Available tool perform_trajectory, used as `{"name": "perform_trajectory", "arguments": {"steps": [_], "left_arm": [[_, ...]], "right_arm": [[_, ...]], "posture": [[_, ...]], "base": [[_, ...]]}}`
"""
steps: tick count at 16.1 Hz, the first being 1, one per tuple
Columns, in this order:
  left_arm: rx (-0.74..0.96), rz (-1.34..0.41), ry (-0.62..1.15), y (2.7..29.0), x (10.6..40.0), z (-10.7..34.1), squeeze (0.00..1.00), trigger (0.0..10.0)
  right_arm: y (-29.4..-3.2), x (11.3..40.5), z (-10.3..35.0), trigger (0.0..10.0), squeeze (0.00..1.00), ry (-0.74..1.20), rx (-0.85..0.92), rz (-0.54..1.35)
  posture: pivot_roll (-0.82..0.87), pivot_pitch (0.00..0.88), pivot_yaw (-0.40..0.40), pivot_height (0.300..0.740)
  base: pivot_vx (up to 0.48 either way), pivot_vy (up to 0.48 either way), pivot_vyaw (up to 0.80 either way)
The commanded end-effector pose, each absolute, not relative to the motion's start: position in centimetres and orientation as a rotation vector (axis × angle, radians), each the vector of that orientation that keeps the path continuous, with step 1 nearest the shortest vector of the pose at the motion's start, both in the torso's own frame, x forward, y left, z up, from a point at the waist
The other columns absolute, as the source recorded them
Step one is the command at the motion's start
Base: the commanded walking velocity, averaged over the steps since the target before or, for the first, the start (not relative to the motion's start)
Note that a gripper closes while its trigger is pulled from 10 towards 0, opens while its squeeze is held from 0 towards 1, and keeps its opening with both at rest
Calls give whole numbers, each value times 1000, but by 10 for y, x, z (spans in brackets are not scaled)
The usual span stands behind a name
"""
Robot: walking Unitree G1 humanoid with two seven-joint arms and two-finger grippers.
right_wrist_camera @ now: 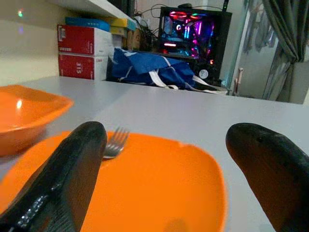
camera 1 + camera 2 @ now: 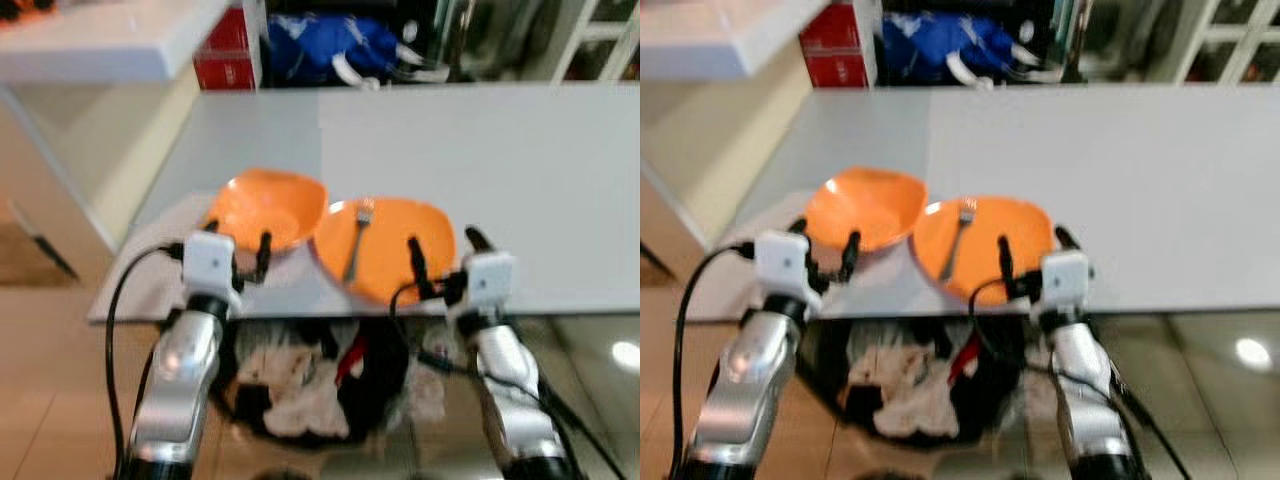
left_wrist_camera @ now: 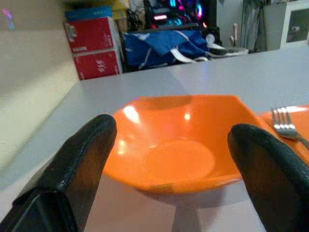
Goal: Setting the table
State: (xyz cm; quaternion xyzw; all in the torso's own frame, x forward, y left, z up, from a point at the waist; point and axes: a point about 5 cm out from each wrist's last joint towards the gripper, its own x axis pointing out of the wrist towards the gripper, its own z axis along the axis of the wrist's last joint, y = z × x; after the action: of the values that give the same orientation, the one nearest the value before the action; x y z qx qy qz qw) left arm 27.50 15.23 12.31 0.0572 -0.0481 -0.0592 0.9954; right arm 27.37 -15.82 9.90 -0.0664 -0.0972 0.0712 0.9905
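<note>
Overhead, from the left eye view, a grey table (image 2: 480, 170) stood before the robot, and everything else is placed against it. An orange bowl (image 2: 265, 208) sat near the table's near edge, with an orange plate (image 2: 385, 245) just beside it, the rims seeming to touch or overlap. A fork (image 2: 357, 240) lay across the plate, tines pointing toward the table's far side. The left gripper (image 2: 237, 248) hovered at the table's near edge in front of the bowl, fingers spread and holding nothing. The right gripper (image 2: 443, 255) hovered at the same edge in front of the plate, likewise spread wide and empty. Beyond the table's far edge lay a blue bag (image 2: 330, 45) and a red box (image 2: 228, 50). Below the near edge, a dark basket of cloths (image 2: 300, 385) stood on the floor.

The right eye view showed the same layout.

From the left wrist view, the two black fingers (image 3: 72, 164) stood wide apart, with the bowl (image 3: 178, 140) on the tabletop between and ahead of them, untouched.

From the right wrist view, the fingers (image 1: 67, 174) were equally wide apart, with the plate (image 1: 154, 188) and fork (image 1: 113, 142) on the table between them.
</note>
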Motion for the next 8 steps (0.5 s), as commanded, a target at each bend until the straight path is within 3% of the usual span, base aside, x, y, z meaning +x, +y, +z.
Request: {"name": "perform_trajectory", "arguments": {"steps": [1, 8], "left_arm": [[107, -114, -92, 150, 276, 125, 0, 10000], [69, -83, -55, 152, 281, 124, 0, 10000]], "right_arm": [[-162, 272, 98, 10000, 16, -187, -148, 140], [-163, 270, 97, 10000, 12, -179, -156, 153]], "posture": [[-109, 0, 73, 740], [-112, 0, 69, 740]], "base": [[0, 480, 0], [0, 480, 0]]}}
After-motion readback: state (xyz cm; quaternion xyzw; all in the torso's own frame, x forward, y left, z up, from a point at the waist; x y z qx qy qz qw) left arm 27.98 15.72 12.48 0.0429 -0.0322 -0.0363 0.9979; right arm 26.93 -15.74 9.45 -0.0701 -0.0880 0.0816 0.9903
